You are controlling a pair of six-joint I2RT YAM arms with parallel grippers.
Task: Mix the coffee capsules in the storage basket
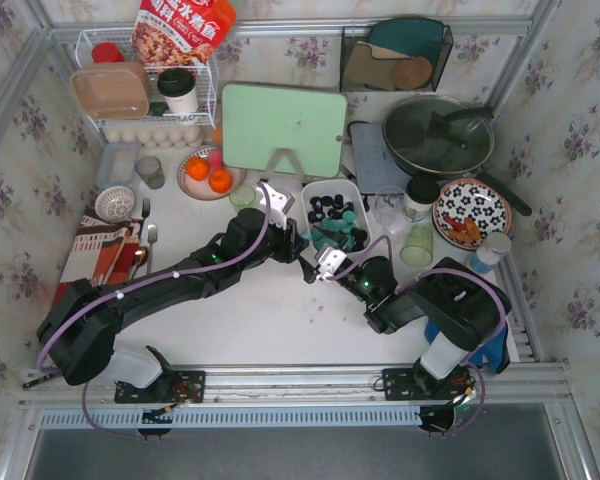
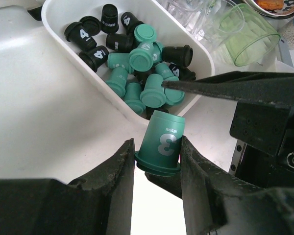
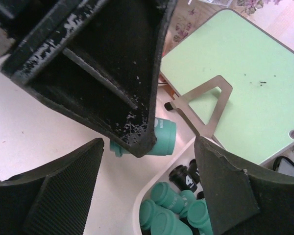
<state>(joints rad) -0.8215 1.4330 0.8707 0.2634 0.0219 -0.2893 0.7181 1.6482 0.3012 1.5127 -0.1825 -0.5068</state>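
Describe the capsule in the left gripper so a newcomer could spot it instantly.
Find the pale green cutting board mid-table; the white storage basket sits right in front of it. Just outside the basket's near end, the left gripper pinches one teal capsule. Unlike the rest it is out of the basket and shows a white 3.

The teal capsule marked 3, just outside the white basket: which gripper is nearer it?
Left. The left gripper is shut on the teal capsule, beside the storage basket; the right gripper is open, just short of it.
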